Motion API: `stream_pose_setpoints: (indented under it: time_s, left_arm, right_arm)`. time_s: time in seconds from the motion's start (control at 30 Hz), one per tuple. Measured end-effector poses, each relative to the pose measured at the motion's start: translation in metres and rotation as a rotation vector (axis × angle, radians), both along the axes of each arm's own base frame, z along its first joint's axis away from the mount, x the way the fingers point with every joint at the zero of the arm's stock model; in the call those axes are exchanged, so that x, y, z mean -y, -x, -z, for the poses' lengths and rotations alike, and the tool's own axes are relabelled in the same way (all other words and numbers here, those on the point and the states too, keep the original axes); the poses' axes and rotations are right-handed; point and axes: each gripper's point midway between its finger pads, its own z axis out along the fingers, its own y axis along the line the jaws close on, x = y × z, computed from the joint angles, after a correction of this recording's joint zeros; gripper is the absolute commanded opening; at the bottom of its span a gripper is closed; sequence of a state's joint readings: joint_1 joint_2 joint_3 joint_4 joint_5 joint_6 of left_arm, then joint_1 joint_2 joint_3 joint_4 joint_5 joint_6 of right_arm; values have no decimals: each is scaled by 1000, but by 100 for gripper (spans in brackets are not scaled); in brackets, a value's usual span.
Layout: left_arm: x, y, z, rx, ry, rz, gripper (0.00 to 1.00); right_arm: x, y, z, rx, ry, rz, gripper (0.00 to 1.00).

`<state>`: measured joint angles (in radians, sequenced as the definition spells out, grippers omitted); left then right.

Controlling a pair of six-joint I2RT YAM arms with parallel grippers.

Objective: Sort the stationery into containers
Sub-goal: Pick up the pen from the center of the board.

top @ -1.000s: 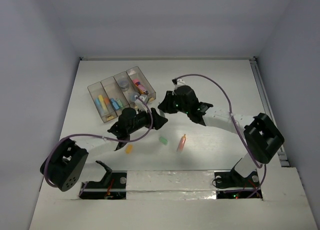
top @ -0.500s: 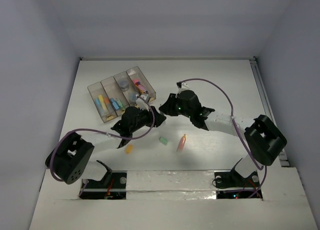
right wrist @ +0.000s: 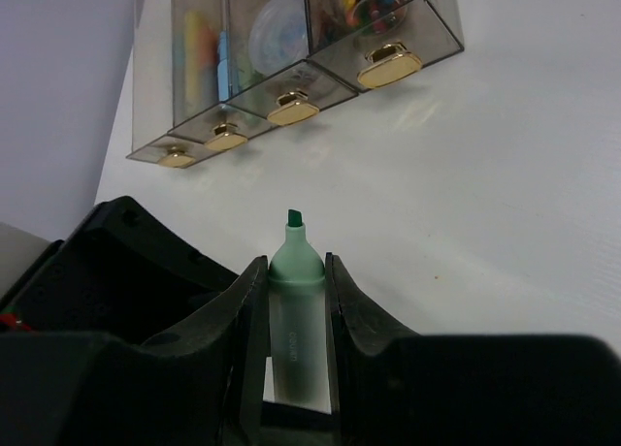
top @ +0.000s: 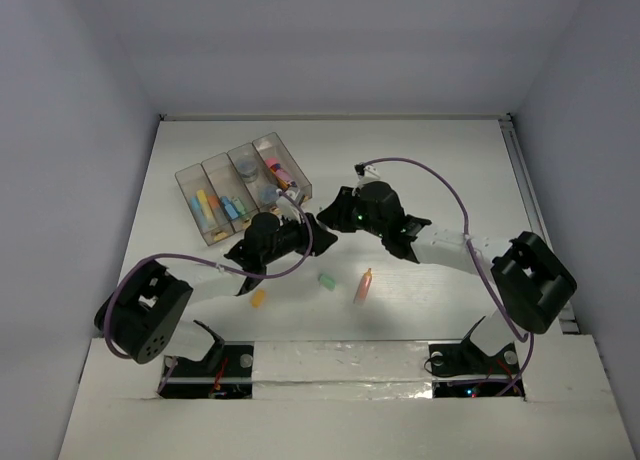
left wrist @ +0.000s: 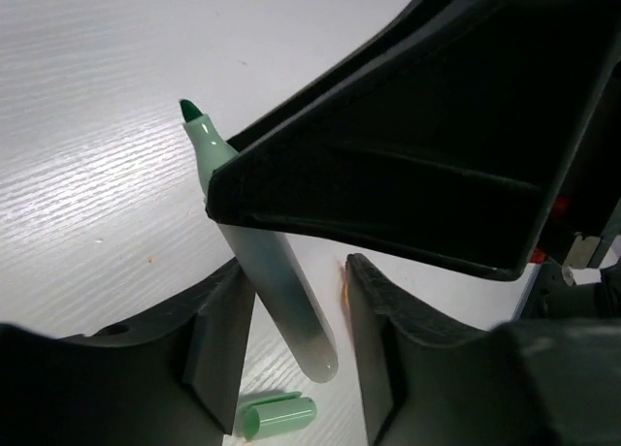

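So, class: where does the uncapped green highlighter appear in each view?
Top external: hidden at the centre, where both arms' jaws meet.
Left wrist: green highlighter centre-left, tip pointing up-left.
Right wrist: highlighter bottom centre, upright between the jaws.
Shared landmarks: green cap, top and left wrist; tray, top and right wrist.
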<state>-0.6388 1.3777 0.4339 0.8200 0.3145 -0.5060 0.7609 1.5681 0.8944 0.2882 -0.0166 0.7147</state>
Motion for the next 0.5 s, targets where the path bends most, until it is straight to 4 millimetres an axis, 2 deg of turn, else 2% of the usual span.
stream_pose_setpoints:
  time_s: [0.1, 0.17, 0.2, 0.3, 0.4, 0.5]
  left_arm:
    - [3, 3, 2, -11, 4, 25, 44]
    - [5, 5, 3, -18, 5, 36, 37]
    - [6, 5, 3, -20, 7, 41, 24]
    - [2, 2, 9, -39, -8, 19, 0]
    - [-1, -2, 11, -40, -16, -1, 0]
    - [-2, -1, 10, -39, -20, -2, 0]
  right_arm:
    - [1, -2, -4, 14, -6, 13, 3]
    - [2, -4, -5, 19, -6, 22, 3]
    - [3, -5, -6, 21, -6, 27, 3]
    - [4, -6, -9, 29, -8, 34, 3]
    - [4, -6, -12, 36, -10, 36, 4]
    - [6, -5, -12, 39, -10, 39, 17]
